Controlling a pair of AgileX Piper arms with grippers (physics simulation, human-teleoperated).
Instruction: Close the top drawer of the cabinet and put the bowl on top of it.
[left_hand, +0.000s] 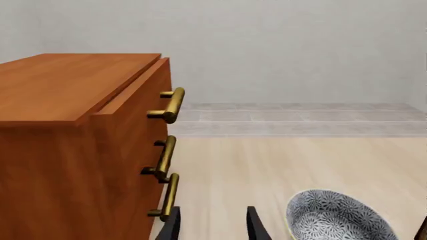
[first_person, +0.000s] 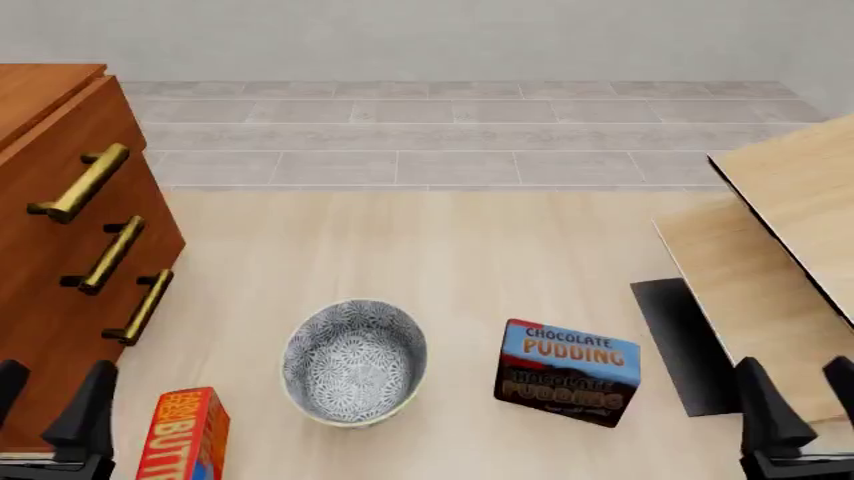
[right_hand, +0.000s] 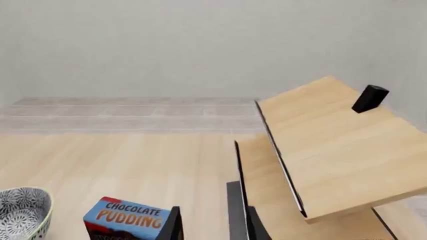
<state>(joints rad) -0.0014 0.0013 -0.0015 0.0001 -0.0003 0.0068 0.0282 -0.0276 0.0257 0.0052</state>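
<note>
At far left the top drawer (left_hand: 137, 95) stands ajar; both grippers, left (first_person: 51, 410) and right (first_person: 798, 405), wide and empty, risk shoving the cabinet (first_person: 54, 290) or tipping the bowl (first_person: 354, 362).

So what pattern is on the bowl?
The bowl has a dense grey-and-white floral pattern, clearest in the front view.

Left tool (first_person: 54, 405) and right tool (first_person: 798, 400) hang low with fingers parted (both holding nothing).

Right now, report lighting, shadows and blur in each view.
Front view: even, flat light, only faint soft shade under the bowl and pudding box. Left wrist view: sharp, with a mild sheen on the cabinet's brass handles. Right wrist view: sharp, no glare, soft shade beneath the pale shelf.
</note>
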